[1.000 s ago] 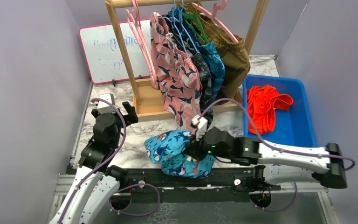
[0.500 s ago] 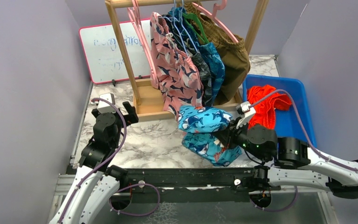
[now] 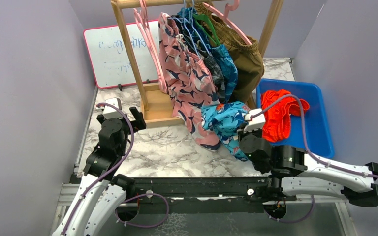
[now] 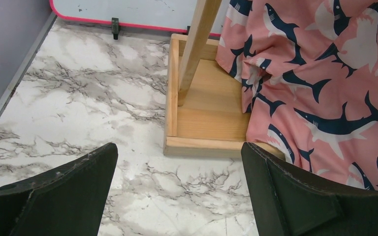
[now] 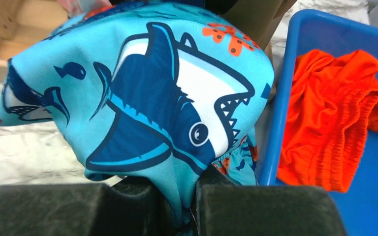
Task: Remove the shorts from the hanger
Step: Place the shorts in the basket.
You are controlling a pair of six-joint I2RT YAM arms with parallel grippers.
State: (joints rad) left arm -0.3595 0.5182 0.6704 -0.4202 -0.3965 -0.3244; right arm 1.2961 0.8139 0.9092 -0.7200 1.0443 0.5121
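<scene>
Where your right gripper [image 5: 193,194] pinches the blue shark-print shorts [image 5: 142,93], they hang just beside the blue bin [image 5: 285,98], which holds the orange shorts [image 5: 334,123]. Your left gripper [image 4: 177,164] stands spread over bare marble table [image 4: 78,98], near the wooden rack base [image 4: 206,123] and the pink shark-print shorts [image 4: 325,98].

The blue shorts [image 3: 225,123], printed with cartoon sharks, are hanging in a bunched bundle above the table, just left of the bin [image 3: 320,135]. The right gripper [image 5: 193,194] is pinching one fold of them. The pink shorts [image 3: 187,83] with navy sharks are hanging on the rack [image 3: 128,54]. The black shorts [image 3: 216,76], teal shorts [image 3: 228,69] and brown shorts [image 3: 247,59] are hanging close beside them. The orange shorts [image 3: 278,115] are lying crumpled inside the bin.
</scene>
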